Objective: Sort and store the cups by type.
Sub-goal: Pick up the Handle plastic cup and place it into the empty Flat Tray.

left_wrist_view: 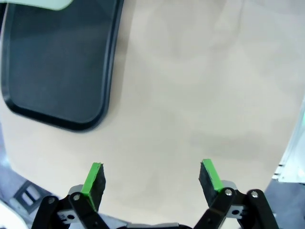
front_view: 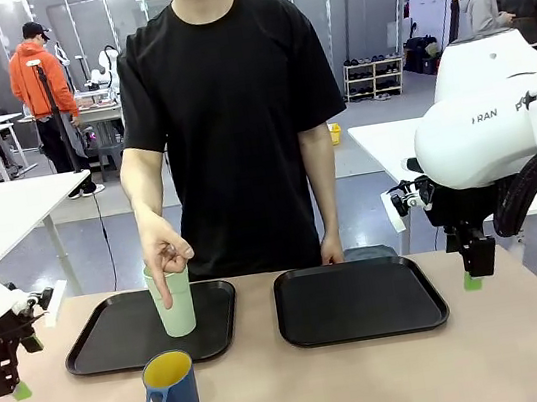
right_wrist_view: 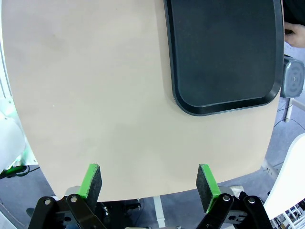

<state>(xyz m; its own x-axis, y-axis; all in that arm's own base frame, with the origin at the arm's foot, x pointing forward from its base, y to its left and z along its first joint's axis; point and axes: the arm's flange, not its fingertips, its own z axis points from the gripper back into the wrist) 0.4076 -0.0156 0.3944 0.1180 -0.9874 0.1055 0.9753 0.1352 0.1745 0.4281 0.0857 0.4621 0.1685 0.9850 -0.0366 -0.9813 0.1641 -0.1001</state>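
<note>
A tall mint-green tumbler (front_view: pixel 177 311) stands upright on the left black tray (front_view: pixel 108 341). A person's hand (front_view: pixel 164 254) rests on its rim, one finger pointing down its side. The dark blue mug (front_view: pixel 171 393), yellow inside with a handle, stands on the bare table just in front of that tray. My left gripper (front_view: pixel 13 386) hangs open at the table's left edge, well clear of both cups. In the left wrist view the left gripper (left_wrist_view: pixel 152 179) is open over bare tabletop, with the tumbler (left_wrist_view: pixel 38 3) at the top edge. My right gripper (front_view: pixel 476 271) (right_wrist_view: pixel 150 183) is open and empty near the table's right edge.
A second black tray (front_view: pixel 363 328) (right_wrist_view: pixel 224 52) lies at the middle right with nothing on it. The person stands at the far side, the other hand (front_view: pixel 332 250) on the far table edge. The left tray's corner (left_wrist_view: pixel 57 71) lies ahead of my left gripper.
</note>
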